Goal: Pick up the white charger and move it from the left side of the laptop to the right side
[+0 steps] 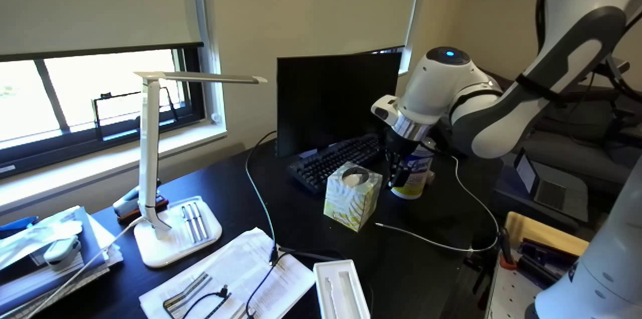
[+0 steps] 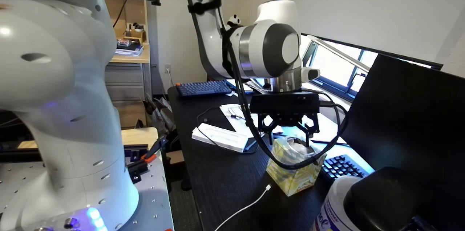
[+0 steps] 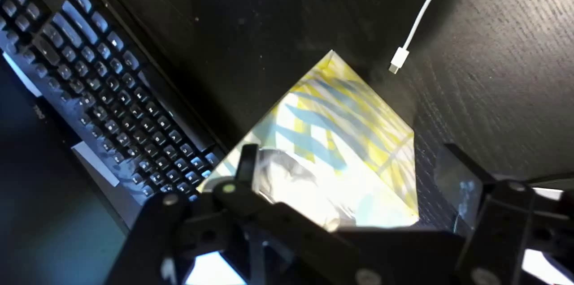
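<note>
The white charger shows as a thin white cable with a small plug end (image 3: 399,57), lying on the dark desk. In both exterior views this plug end (image 1: 379,224) (image 2: 268,187) rests near the tissue box; the cable (image 1: 441,245) curves away towards the desk edge. A large dark screen (image 1: 333,103) with a black keyboard (image 1: 341,156) stands for the laptop. My gripper (image 2: 289,143) (image 3: 357,172) is open, pointing down around the height of the tissue box's top, with its fingers apart and holding nothing. The plug end lies off to one side of the jaws.
The patterned tissue box (image 1: 351,198) (image 3: 332,123) lies under the gripper in the wrist view. A wipes canister (image 1: 417,173) (image 2: 338,205) stands close by. A white lamp (image 1: 150,158), papers (image 1: 241,269) and a shallow white box (image 1: 341,291) occupy the desk's other end.
</note>
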